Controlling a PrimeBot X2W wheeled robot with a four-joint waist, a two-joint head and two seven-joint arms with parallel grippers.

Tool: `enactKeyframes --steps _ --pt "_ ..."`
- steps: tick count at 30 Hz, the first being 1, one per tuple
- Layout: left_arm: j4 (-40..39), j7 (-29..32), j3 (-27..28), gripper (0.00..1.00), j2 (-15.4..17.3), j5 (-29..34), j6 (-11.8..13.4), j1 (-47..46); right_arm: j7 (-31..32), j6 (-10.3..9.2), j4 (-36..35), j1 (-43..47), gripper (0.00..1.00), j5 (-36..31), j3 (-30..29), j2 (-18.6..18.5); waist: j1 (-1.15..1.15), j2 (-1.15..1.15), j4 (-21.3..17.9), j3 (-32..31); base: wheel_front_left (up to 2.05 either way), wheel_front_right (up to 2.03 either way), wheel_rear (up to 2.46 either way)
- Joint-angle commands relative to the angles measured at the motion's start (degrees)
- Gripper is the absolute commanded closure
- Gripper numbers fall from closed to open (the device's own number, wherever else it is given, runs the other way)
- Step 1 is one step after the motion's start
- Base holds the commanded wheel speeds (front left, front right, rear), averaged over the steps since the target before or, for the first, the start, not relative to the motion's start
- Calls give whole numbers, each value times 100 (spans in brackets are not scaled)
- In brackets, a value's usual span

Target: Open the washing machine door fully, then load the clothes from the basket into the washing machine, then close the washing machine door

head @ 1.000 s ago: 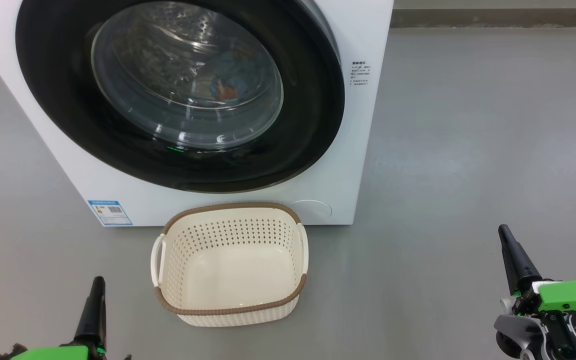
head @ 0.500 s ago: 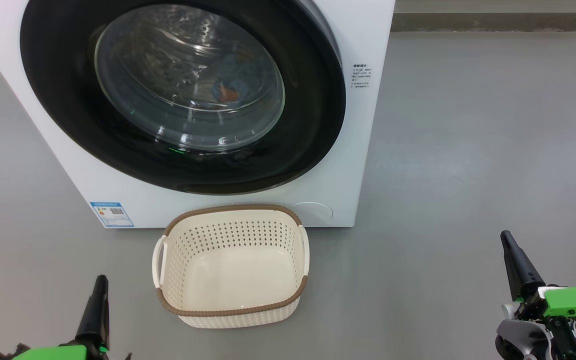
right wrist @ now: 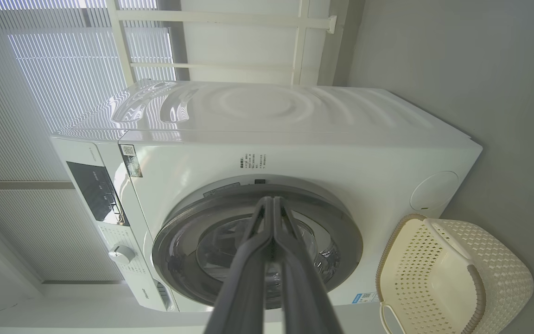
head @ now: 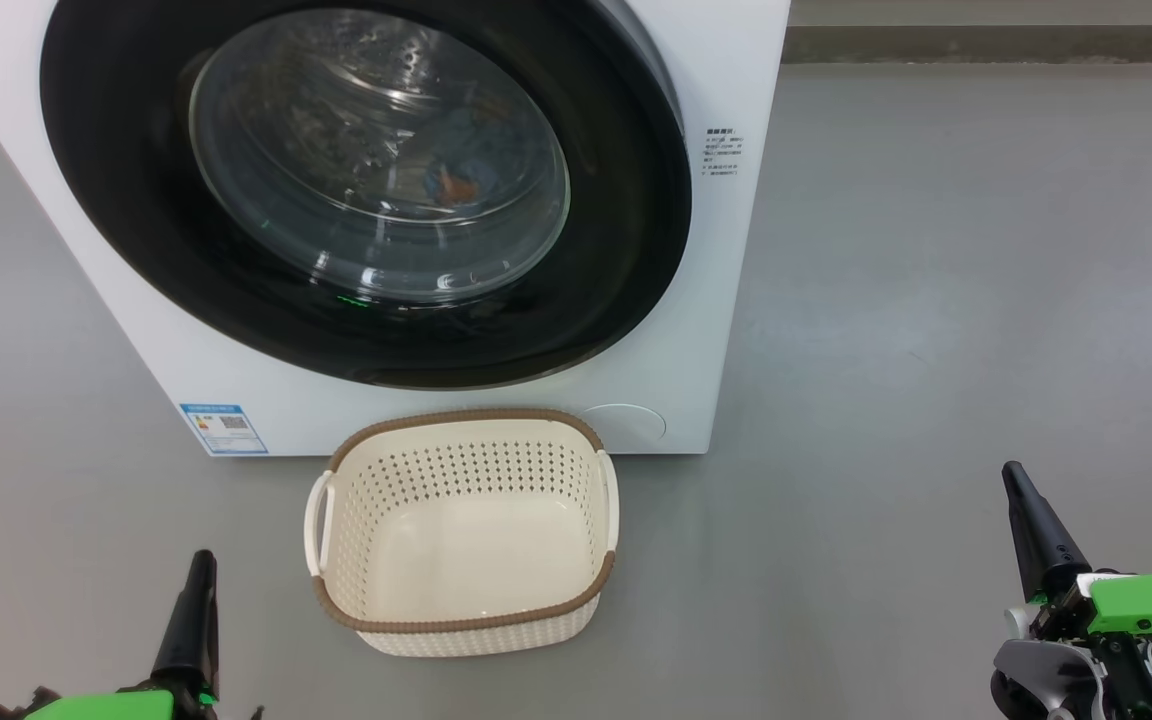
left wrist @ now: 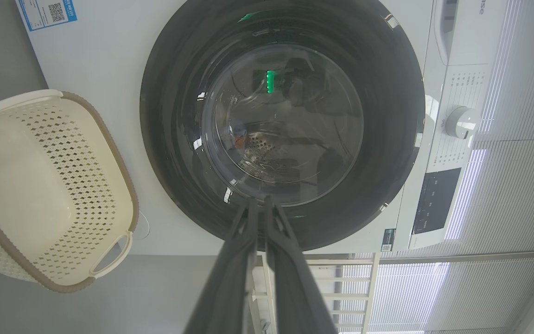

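I am holding both jaws clenched on nothing, flanking the empty basket (head: 456,465). The washing machine door (head: 136,230) is sitting ahead and above, seemingly shut on the washing machine (head: 291,410), nearer my left jaws than my right.

The smooth grey floor (head: 936,300) carries the white washing machine (head: 716,260) at the upper left of the frame. The cream basket (head: 466,622) stands on it at lower centre, just below the machine's front.
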Motion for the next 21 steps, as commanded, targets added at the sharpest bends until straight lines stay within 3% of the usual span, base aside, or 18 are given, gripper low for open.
enactKeyframes --steps 1,21 --pt "-181 36 153 100 53 -46 2 -176 52 18 -159 -102 100 3 126 -22 0 0 0 0 0 0 0" --pt "-181 36 152 100 53 -46 2 -176 63 18 -158 -103 100 -9 113 -12 0 0 0 0 0 0 0"
